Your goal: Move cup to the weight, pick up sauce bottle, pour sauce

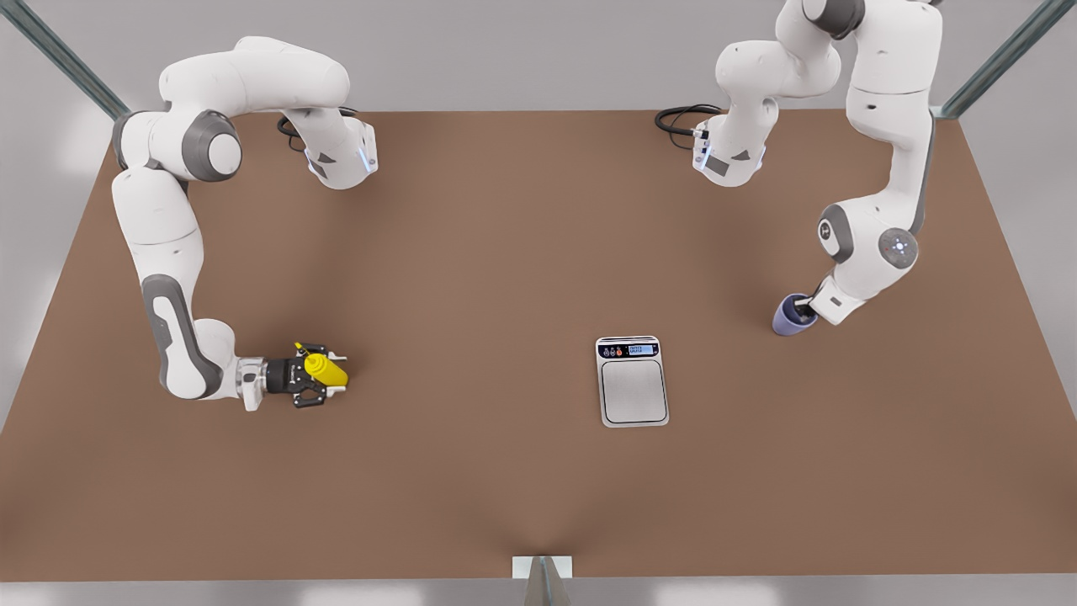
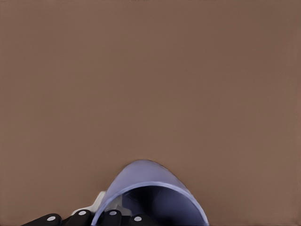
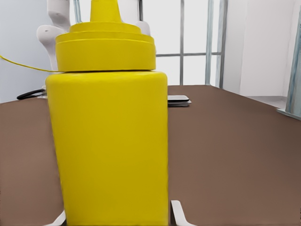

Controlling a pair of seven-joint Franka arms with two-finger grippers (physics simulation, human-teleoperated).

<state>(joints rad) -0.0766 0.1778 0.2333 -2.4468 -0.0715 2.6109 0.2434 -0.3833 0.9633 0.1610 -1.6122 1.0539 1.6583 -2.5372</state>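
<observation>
Found the left gripper (image 1: pixel 809 313) low over the table (image 1: pixel 471 252) at the front view's right, nipped narrowly on the rim of the cup (image 1: pixel 793 315), one finger outside the wall and one inside the dark mouth. Saw the cup tilted, its mouth turned up toward the gripper and its base angled away from it. Caught the same hold from the left wrist view, with the cup's (image 2: pixel 150 181) lavender rim arching just ahead of the gripper (image 2: pixel 110 203) and bare table beyond. Could not tell whether the cup's base touched the table. Found the right gripper (image 1: pixel 330 375) at the front view's left, reaching out level and spread wide around the bottle (image 1: pixel 326 369), which stood between its fingers with the nozzle up. Showed, in the right wrist view, the bottle (image 3: pixel 110 141) right in front of the gripper (image 3: pixel 117 219), a pale fingertip (image 3: pixel 181 214) just beside each lower flank; could not make out any squeeze on the yellow sides. Placed the scale (image 1: pixel 633 391) flat on the table between the two grippers, well apart from both and nearer the left one, platform bare, display end turned away from the front camera. Glimpsed the scale (image 3: pixel 178 100) again far beyond the bottle in the right wrist view.
</observation>
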